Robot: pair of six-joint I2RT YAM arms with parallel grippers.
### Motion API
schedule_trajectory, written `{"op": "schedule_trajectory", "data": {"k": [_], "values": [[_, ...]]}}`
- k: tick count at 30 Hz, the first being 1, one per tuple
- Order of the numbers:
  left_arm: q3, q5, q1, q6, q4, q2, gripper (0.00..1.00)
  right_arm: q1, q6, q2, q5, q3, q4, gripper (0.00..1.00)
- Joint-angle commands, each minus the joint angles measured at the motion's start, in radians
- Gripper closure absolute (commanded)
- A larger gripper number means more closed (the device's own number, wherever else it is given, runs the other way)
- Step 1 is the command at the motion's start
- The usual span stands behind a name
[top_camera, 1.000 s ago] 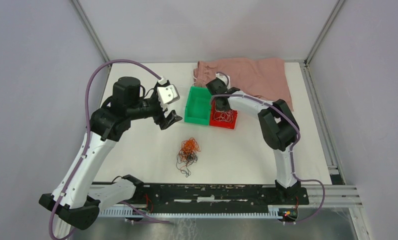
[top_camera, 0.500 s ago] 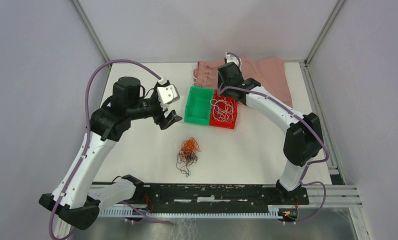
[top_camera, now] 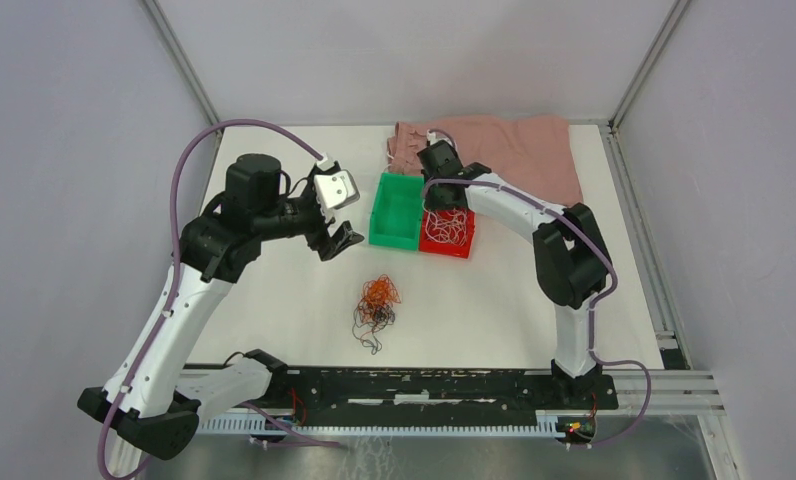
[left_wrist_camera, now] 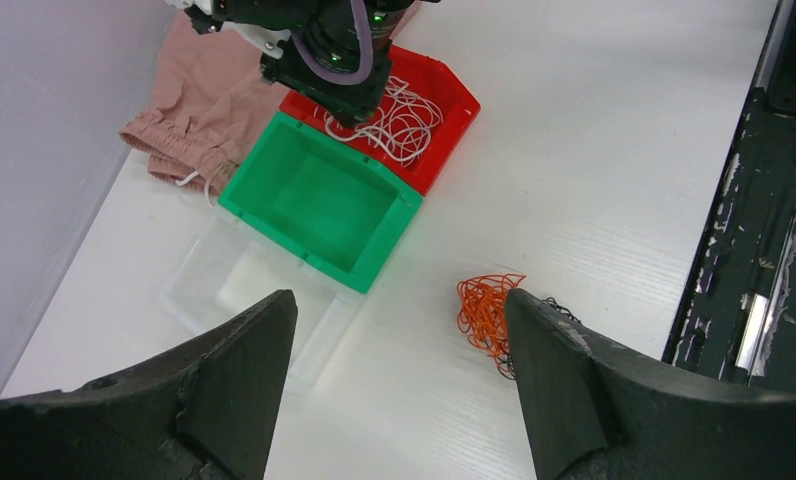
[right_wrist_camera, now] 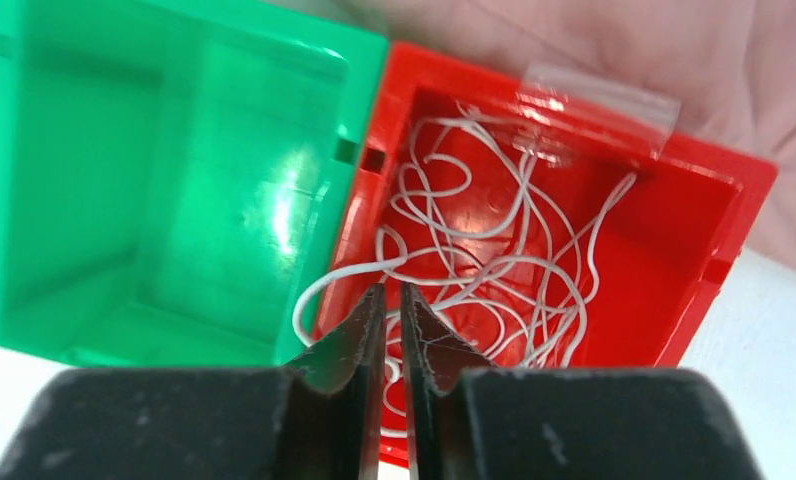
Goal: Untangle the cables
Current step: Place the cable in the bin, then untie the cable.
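An orange and black tangle of cables (top_camera: 377, 305) (left_wrist_camera: 489, 315) lies on the white table in front of the bins. Loose white cables (top_camera: 450, 228) (right_wrist_camera: 494, 250) (left_wrist_camera: 399, 115) fill the red bin (top_camera: 466, 249) (right_wrist_camera: 734, 200), and one loop hangs over its left rim. My right gripper (top_camera: 442, 207) (right_wrist_camera: 392, 290) points down into that bin, its jaws almost together with a thin slit. White strands run past its tips and none looks pinched. My left gripper (top_camera: 336, 240) (left_wrist_camera: 399, 300) hovers open to the left of the green bin, holding nothing.
An empty green bin (top_camera: 394, 239) (right_wrist_camera: 174, 200) (left_wrist_camera: 324, 200) stands against the red one. A clear plastic tray (left_wrist_camera: 224, 290) lies beside the green bin, below my left gripper. Pink cloth (top_camera: 524, 150) is spread at the back right. The black base rail (top_camera: 424, 385) runs along the near edge.
My right arm swung back toward the cloth, then came forward over the red bin again. Its jaws opened wide and have narrowed to a slit. The left arm has not moved.
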Motion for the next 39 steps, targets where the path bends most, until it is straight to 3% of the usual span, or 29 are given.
{"op": "schedule_trajectory", "data": {"k": [1,15,17,22,31,34,36,39], "values": [[0.037,-0.004,-0.005,0.039,0.0,-0.003,0.17,-0.027,0.044,0.014,0.022,-0.046,0.044,0.89],[0.03,-0.009,-0.004,0.054,-0.015,-0.007,0.16,-0.058,0.038,0.099,0.017,-0.05,0.062,0.91],[0.021,-0.01,-0.004,0.06,-0.032,-0.004,0.16,-0.058,0.033,0.029,0.026,-0.067,0.077,0.83],[-0.057,-0.005,-0.004,0.067,-0.069,-0.002,0.16,-0.057,0.005,-0.192,0.014,-0.144,0.135,0.51],[-0.217,0.006,-0.002,0.076,-0.085,0.016,0.16,0.0,-0.022,-0.487,-0.061,-0.37,0.226,0.29],[-0.252,0.034,0.0,0.03,-0.069,0.067,0.17,0.006,-0.02,-0.561,-0.056,-0.45,0.249,0.17],[-0.264,0.054,0.001,-0.004,-0.057,0.121,0.23,0.005,0.028,-0.618,-0.003,-0.513,0.299,0.02],[-0.266,0.069,0.001,-0.024,-0.042,0.221,0.35,-0.019,0.103,-0.696,0.063,-0.572,0.295,0.01]]}}
